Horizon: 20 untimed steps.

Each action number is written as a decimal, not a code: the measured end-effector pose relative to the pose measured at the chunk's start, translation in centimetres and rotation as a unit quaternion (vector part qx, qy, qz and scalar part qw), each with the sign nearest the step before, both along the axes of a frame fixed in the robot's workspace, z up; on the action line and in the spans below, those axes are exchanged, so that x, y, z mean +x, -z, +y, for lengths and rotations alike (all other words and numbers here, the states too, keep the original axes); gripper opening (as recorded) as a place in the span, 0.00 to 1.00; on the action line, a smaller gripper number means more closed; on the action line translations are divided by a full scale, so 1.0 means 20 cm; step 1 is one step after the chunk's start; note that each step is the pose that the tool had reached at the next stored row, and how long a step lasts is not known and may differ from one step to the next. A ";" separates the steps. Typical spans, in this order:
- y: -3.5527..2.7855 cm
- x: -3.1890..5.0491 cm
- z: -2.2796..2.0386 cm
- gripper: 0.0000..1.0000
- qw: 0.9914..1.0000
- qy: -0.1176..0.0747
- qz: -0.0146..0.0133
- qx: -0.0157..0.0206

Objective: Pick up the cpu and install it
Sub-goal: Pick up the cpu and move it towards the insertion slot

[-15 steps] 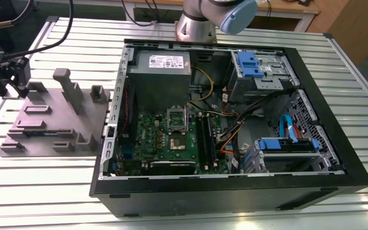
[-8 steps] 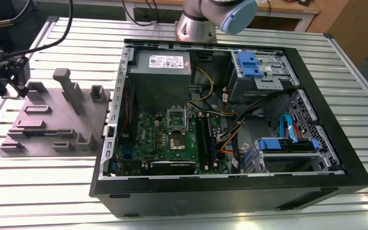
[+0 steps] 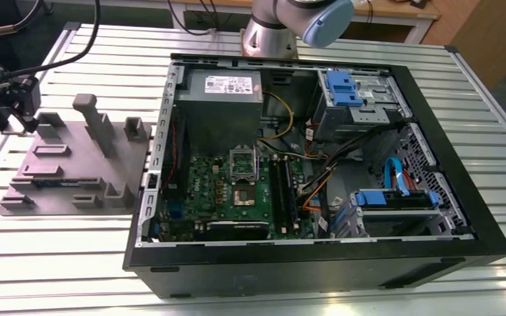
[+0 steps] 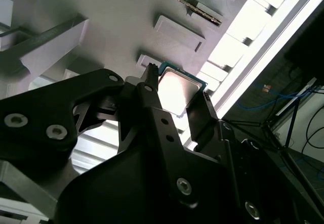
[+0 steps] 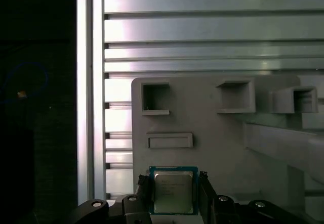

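The cpu (image 5: 173, 192) is a small square chip with a shiny metal top and a green rim. It sits between the two black fingers of my gripper (image 5: 173, 182), which press against its opposite edges. In the second wrist view the cpu (image 4: 178, 88) shows in the same grip (image 4: 177, 91), over the grey tray (image 4: 116, 21). In the exterior view my gripper (image 3: 14, 122) hangs at the far left corner of the grey tray (image 3: 68, 164). The motherboard socket (image 3: 242, 191) lies inside the open computer case, well off to the exterior view's right of the gripper.
The grey tray carries upright posts (image 3: 90, 122) and several pockets (image 5: 155, 97). The open black computer case (image 3: 315, 164) holds a power supply (image 3: 222, 89), cables and blue drive brackets (image 3: 341, 89). The arm's base (image 3: 271, 33) stands behind the case on the slatted metal table (image 3: 51, 243).
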State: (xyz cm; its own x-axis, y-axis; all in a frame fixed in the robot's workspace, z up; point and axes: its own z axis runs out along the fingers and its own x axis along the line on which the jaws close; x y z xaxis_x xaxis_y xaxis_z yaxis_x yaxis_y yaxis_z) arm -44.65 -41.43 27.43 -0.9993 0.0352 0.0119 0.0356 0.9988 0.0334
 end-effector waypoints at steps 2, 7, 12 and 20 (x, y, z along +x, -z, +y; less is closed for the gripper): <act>-0.003 0.000 0.000 0.47 1.000 0.000 0.000 0.000; -0.010 0.000 0.000 0.47 1.000 0.000 0.000 0.000; -0.017 0.000 0.000 0.47 1.000 0.000 0.000 0.000; -0.028 0.000 0.000 0.47 1.000 0.000 0.000 0.000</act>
